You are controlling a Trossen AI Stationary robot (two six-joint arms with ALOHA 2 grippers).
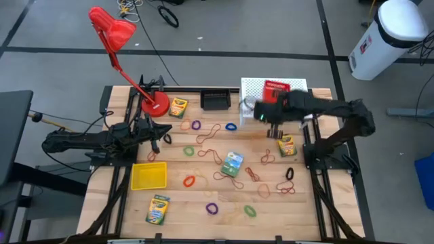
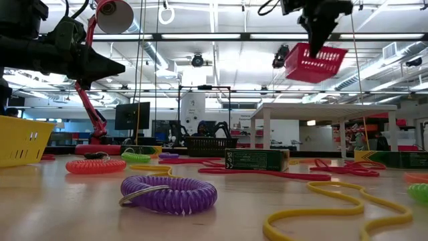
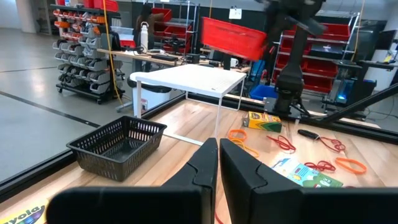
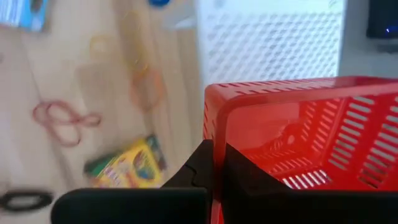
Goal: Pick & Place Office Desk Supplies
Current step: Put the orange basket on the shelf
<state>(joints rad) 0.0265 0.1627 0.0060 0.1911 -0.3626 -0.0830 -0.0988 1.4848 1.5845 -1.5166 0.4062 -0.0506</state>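
The right hand [image 1: 274,129] is pinched shut on the rim of the red mesh basket [image 4: 298,134], its two fingers clamping one short wall so the basket hangs tilted in the air, well clear of the tabletop [image 1: 203,203]. In the high view the basket sits above the white wire shelf [image 1: 252,88] at the far right corner, so the coming move looks to turn on that relation: the shelf lies directly under and just behind the load, and lowering it flat would need the tilt taken out. A crayon box [image 1: 287,144] lies on the wood just beside the right hand, toward the near edge. The left hand [image 1: 163,137] hovers over the left side near the red lamp's base [image 1: 155,105], fingers closed and holding nothing; the yellow basket [image 1: 149,176] lies just in front of it, and the black basket [image 1: 215,101] stands at the far edge. Rubber-band loops [image 1: 224,175] are scattered over the middle. Crayola brand lettering on the boxes can be read.
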